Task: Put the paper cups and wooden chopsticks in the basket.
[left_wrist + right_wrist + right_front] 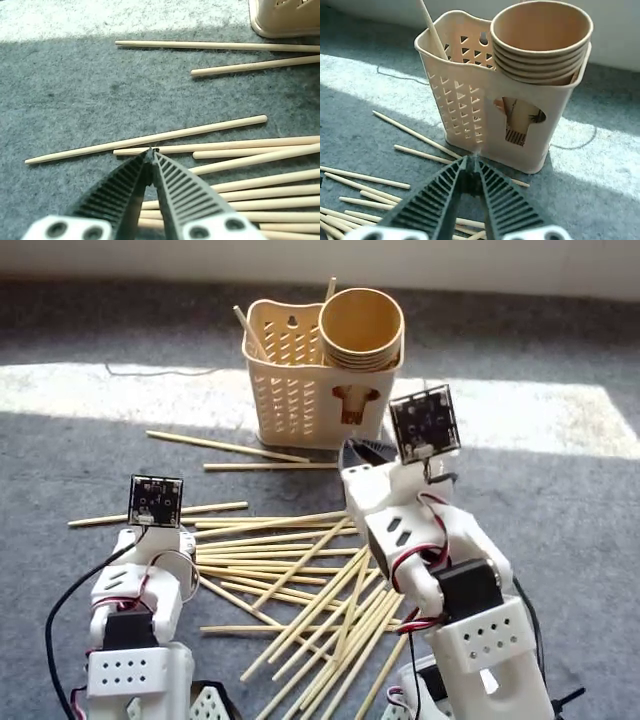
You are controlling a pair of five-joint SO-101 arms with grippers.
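High view: a beige perforated basket [290,390] stands upright at the far side of the grey, felt-covered bench [90,460], which a band of sunlight crosses. A nested stack of paper cups [361,330] sits in the basket's end nearer the right arm [440,570], and two sticks lean upright inside the basket. Most of the chopsticks [300,580] lie loose on the bench in a crossed heap between and ahead of the two arms, with a few singles just in front of the basket. The left arm [140,600] sits near the heap's edge, well apart from the basket. Left wrist view: the left gripper [152,151] hangs above the bench with its ribbed fingers pressed tip to tip and nothing between them. Parallel chopsticks lie just beyond and beside the tips, and a corner of the basket shows farther off. Right wrist view: the right gripper [471,160] is near the basket's base, its fingers likewise closed together and empty. The cup stack rises above the basket's rim, and one stick leans in the other compartment.
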